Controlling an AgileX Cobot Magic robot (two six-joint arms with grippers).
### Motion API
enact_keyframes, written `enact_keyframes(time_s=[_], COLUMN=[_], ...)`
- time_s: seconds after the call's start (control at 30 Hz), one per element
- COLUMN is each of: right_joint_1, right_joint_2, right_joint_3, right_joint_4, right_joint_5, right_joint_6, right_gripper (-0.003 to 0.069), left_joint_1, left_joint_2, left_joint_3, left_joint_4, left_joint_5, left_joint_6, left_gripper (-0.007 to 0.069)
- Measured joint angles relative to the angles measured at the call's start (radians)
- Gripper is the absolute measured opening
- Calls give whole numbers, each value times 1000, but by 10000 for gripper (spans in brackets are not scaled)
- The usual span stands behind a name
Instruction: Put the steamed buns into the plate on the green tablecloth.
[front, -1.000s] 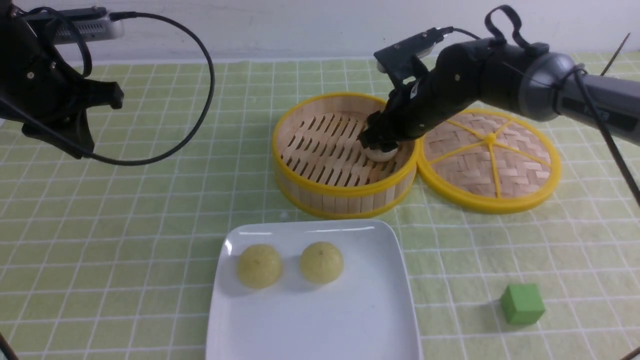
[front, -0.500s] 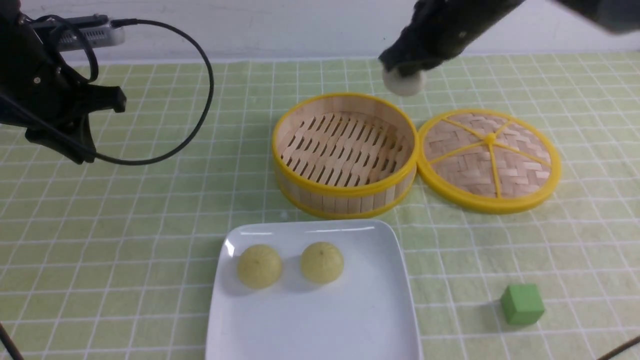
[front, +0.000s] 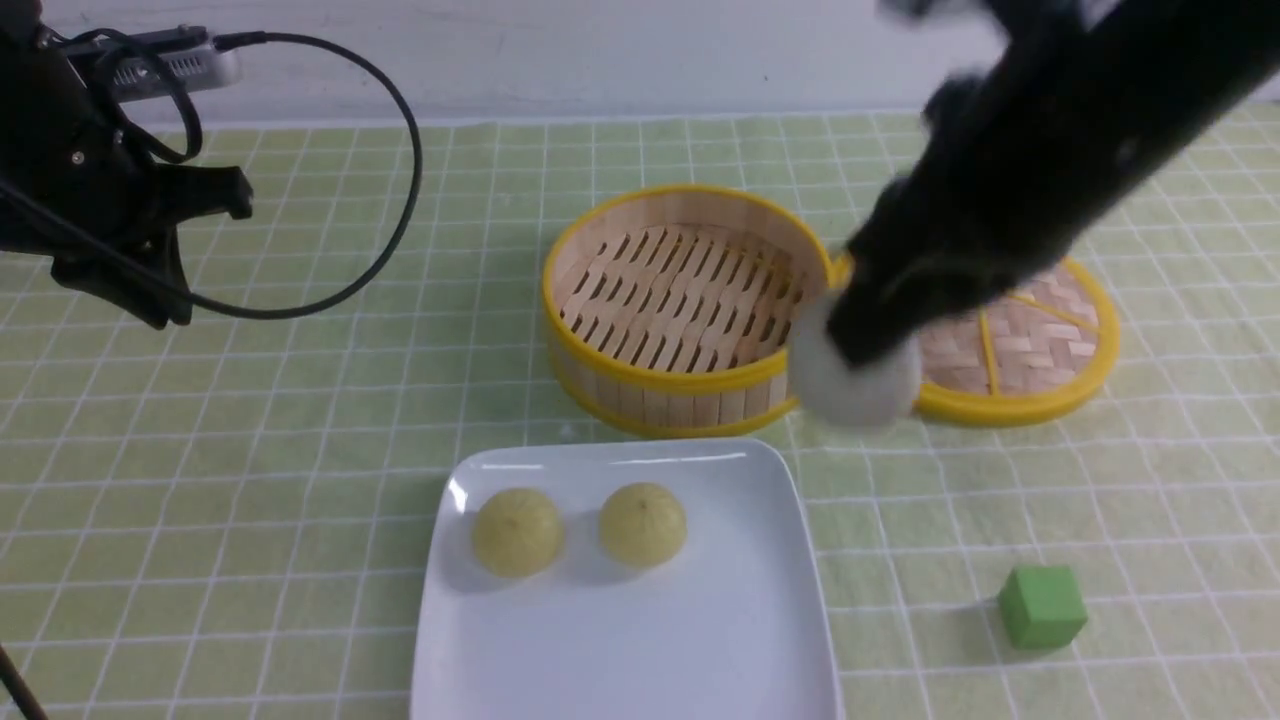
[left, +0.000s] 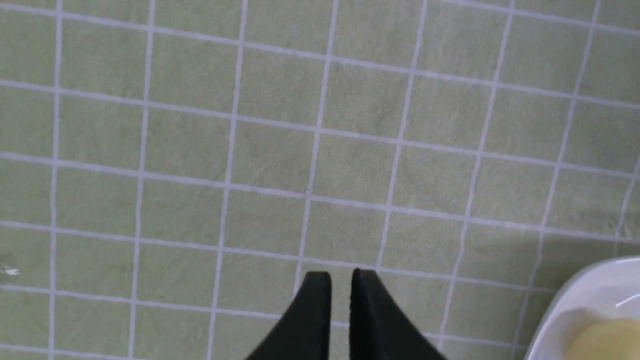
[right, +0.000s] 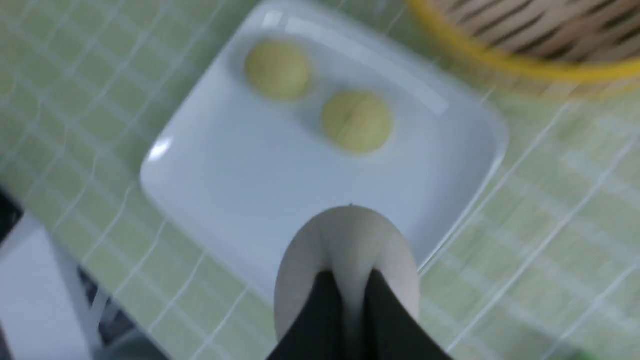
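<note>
Front view: the right gripper (front: 872, 335) held the greyish bun (front: 858, 385) aloft beyond the plate (front: 620, 650); the yellow buns (front: 517, 532) lay on the plate

Left wrist view: the left gripper (left: 341, 282), fingers nearly together and empty, hung beside the plate

Right wrist view: the fingers pinched the greyish bun near the plate's edge

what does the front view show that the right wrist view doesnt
Only the front view: the left arm and the woven lid. Only the right wrist view: a close look at the right gripper, its fingers pressed into the grey bun. Both: that bun, the two yellow buns on the plate, the basket and the green tablecloth.
</note>
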Motion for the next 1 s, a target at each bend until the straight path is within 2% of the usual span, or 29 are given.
enact_keyframes(time_s=[0.1,0.17,0.2,0.33,0.4,0.43,0.47,0.5,0.53,0.57,0.63,0.7,0.77,0.8,0.87,0.9,1.0], right_joint_1=[67,127,131,170,173,173,173,169,167,161,153,147,140,140,133,133,133], right_joint_2=[45,124,131,261,301,312,313,318,318,318,318,305,269,265,187,164,7], right_joint_3=[115,191,191,200,180,168,165,118,111,50,-64,-136,-173,-175,-177,-172,-130], right_joint_4=[-13,-59,-63,-90,-90,-95,-99,-126,-129,-169,-240,-297,-347,-350,-383,-390,-399], right_joint_5=[-79,-222,-222,-358,-380,-375,-373,-314,-314,-215,-79,-43,-33,-32,-16,-12,-9], right_joint_6=[-2,-5,-5,-5,-5,-5,-5,-5,-5,4,33,79,122,122,159,165,177], right_gripper=[44,87,93,284,409,461,470,540,540,567,556,514,438,429,288,252,68], left_joint_1=[0,0,0,0,0,0,0,0,0,0,0,0,0,0,0,0,0], left_joint_2=[0,0,0,0,0,0,0,0,0,0,0,0,0,0,0,0,0], left_joint_3=[0,0,0,0,0,0,0,0,0,0,0,0,0,0,0,0,0], left_joint_4=[2,3,3,3,4,4,4,4,4,4,3,2,-2,-2,-1,-1,3], left_joint_5=[0,0,0,0,0,0,0,0,0,0,0,0,0,0,0,0,0], left_joint_6=[0,0,0,0,0,0,0,0,0,0,0,0,0,0,0,0,0], left_gripper=[87,90,90,92,94,96,97,98,98,100,101,102,103,104,105,105,106])
